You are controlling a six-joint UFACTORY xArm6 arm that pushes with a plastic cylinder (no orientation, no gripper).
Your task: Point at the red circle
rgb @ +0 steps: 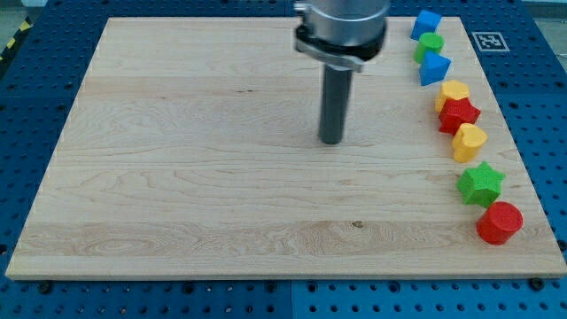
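The red circle (pixel 499 221) is a short red cylinder at the view's bottom right, near the board's right edge. It is the lowest block in a column of blocks along that edge. My tip (pixel 330 141) rests on the wooden board (pixel 177 177) near its middle, well to the left of and above the red circle, touching no block.
Up the right edge from the red circle stand a green star (pixel 480 183), a yellow heart-like block (pixel 469 141), a red star (pixel 459 114), a yellow block (pixel 453 91), a blue block (pixel 434 67), a green circle (pixel 430 45) and a blue block (pixel 426 23).
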